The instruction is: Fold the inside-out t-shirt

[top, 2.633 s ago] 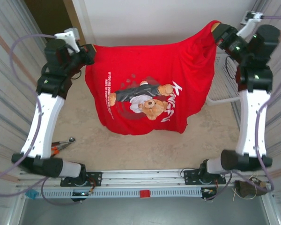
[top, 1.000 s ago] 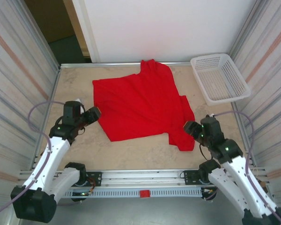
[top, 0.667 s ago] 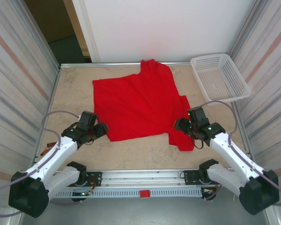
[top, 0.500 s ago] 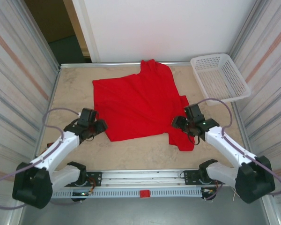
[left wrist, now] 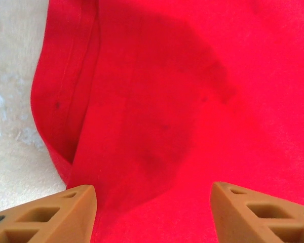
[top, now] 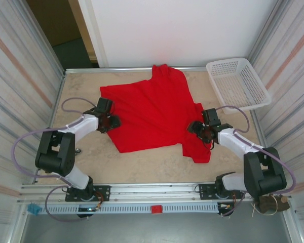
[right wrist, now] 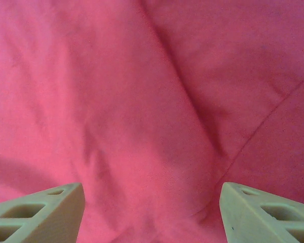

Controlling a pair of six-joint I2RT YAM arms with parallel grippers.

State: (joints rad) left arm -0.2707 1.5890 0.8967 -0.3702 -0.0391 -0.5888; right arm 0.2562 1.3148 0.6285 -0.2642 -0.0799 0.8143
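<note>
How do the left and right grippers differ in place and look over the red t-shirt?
The left gripper is at the t-shirt's left edge, bare table beside it; the right gripper is over creased cloth on its right side. The left fingers look orange-tan, the right fingers paler beige. Both are open above the cloth.

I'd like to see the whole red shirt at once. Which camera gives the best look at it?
The top external view: the t-shirt lies spread on the table, almost all of it visible. The left wrist view gives a close-up of a hemmed edge beside the table surface; the right wrist view, wrinkled red cloth up close.
</note>
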